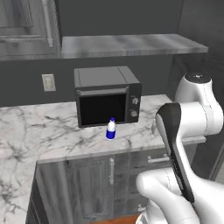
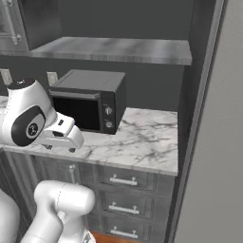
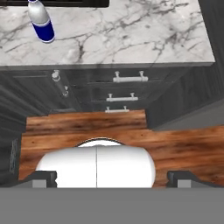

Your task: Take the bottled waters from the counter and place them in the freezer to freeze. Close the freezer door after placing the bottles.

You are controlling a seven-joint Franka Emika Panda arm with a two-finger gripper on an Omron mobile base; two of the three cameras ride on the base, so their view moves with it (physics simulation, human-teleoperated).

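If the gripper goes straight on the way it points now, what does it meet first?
Probably the dark drawer fronts under the counter, or the wooden floor below them; depth is unclear. The open gripper holds nothing, and the bottle stands off that line.

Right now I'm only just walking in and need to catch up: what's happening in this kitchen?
A white robot arm faces a marble counter where one small bottled water with a blue label stands upright in front of a dark microwave. The gripper is open and empty, well back from the counter and above the wooden floor. Nothing has been picked up yet.
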